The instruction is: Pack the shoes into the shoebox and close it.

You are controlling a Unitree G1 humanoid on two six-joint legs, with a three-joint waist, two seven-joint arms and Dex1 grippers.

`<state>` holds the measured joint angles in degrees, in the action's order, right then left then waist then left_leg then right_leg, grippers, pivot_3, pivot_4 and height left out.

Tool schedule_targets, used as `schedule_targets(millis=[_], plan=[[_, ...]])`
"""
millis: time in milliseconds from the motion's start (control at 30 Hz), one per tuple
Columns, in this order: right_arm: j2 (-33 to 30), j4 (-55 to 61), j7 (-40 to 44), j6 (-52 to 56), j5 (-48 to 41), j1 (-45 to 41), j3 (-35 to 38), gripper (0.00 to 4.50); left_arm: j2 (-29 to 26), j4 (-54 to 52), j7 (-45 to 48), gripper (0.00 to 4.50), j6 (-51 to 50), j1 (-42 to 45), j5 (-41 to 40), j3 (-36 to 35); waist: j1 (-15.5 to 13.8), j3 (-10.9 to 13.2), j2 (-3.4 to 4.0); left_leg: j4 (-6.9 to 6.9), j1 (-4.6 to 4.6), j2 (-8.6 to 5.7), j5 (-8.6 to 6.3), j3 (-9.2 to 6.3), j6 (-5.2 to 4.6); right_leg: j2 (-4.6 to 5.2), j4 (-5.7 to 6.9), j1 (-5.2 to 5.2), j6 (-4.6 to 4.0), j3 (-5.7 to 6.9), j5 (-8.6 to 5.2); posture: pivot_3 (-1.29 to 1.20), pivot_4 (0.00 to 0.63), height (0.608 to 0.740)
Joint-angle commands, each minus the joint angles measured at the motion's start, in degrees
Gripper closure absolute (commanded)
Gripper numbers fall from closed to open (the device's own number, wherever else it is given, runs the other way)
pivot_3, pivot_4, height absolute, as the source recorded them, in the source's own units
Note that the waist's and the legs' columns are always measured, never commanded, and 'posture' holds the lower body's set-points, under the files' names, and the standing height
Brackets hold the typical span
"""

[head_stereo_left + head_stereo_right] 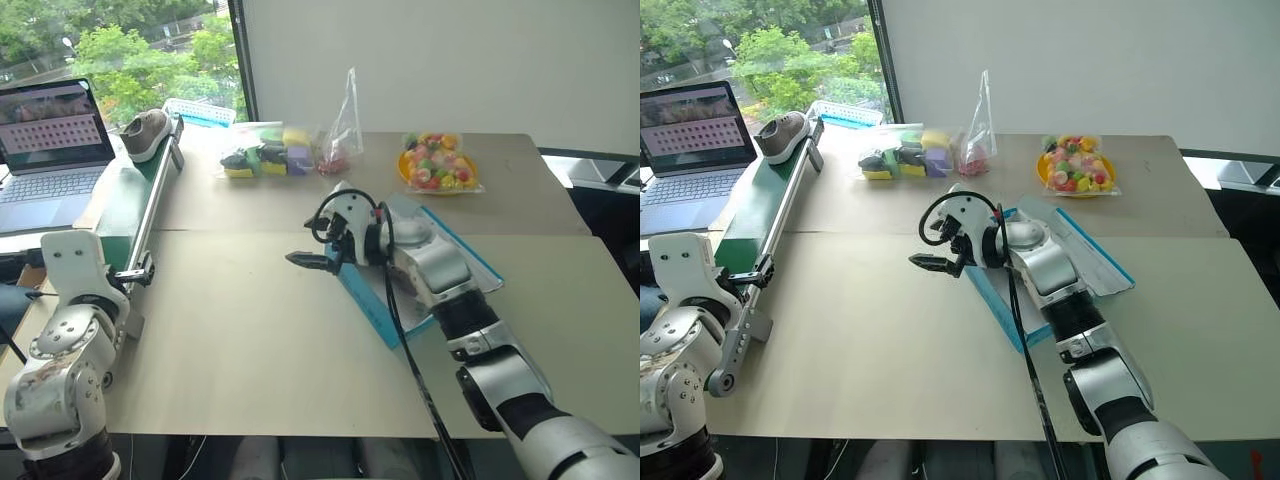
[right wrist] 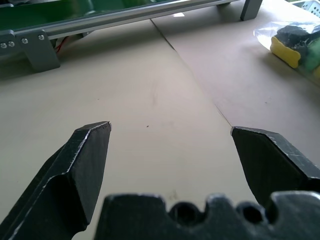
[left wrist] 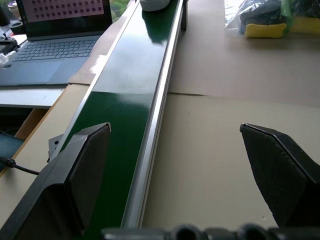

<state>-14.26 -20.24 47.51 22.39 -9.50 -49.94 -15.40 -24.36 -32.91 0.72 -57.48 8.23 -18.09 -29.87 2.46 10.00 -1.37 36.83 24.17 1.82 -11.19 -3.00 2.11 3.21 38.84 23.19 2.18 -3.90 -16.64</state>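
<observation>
Reaching across the middle of the table (image 1: 250, 330), the right arm lies over the blue shoebox (image 1: 372, 305), with the right gripper (image 1: 303, 261) just past the box's near-left edge, pointing toward the conveyor (image 1: 140, 205); its black fingers are spread and empty. The box lies open and flat under the forearm. One shoe (image 1: 146, 132) sits on the far end of the green conveyor belt, beside a laptop (image 1: 50, 150). The left arm is pulled in at the near-left corner, next to the conveyor's near end. Bags of colourful items (image 1: 268, 150) lie along the far side of the table.

From the other eye, the same layout shows, with the shoe (image 1: 781, 134) on the belt and the box (image 1: 1080, 255) under the right arm.

At the left wrist, the left gripper (image 3: 175, 137) is released, fingers wide apart, looking along the belt's metal rail toward the shoe's pale sole (image 3: 155, 4).

At the right wrist, the fingers (image 2: 90, 165) stand wide over bare tabletop, nothing between them.
</observation>
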Motion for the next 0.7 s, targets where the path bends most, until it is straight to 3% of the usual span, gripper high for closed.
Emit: schedule_targets(millis=[33,233,467,700], plan=[[0.76,-0.32,-1.41,-2.98,0.57,-2.11,2.3,0.0,-0.95,-0.21,0.2,0.04,2.42,0.96,1.15,-0.01,0.07,0.0,0.0,0.0,0.0,0.0,0.0,0.01,0.0,0.0,0.01,0.0,0.0,0.0,0.0,0.0,0.15,0.74],[0.98,-0.35,-1.7,-3.25,0.76,-1.77,2.4,0.0,-4.33,6.73,2.64,0.04,7.85,0.72,1.95,-3.04,0.21,0.0,0.0,-0.02,-0.01,0.01,0.0,0.01,0.0,-0.01,0.01,0.01,0.0,0.0,0.0,0.0,0.15,0.74],[1.11,2.67,-0.83,-1.84,0.0,-0.3,2.3,0.0,-9.21,22.0,8.58,0.04,18.87,1.3,1.94,-5.45,0.12,0.0,0.0,-0.03,-0.01,0.01,0.0,0.01,0.0,0.0,0.0,0.02,0.0,0.0,0.0,0.0,0.15,0.74],[-0.09,6.08,-0.76,0.08,-0.16,1.48,2.86,0.0,-12.59,36.15,14.63,0.04,29.76,4.48,2.28,-3.04,0.02,0.01,-0.01,-0.04,0.0,0.0,0.0,0.01,0.0,0.01,-0.02,0.03,0.0,0.02,0.0,0.0,0.15,0.74]])
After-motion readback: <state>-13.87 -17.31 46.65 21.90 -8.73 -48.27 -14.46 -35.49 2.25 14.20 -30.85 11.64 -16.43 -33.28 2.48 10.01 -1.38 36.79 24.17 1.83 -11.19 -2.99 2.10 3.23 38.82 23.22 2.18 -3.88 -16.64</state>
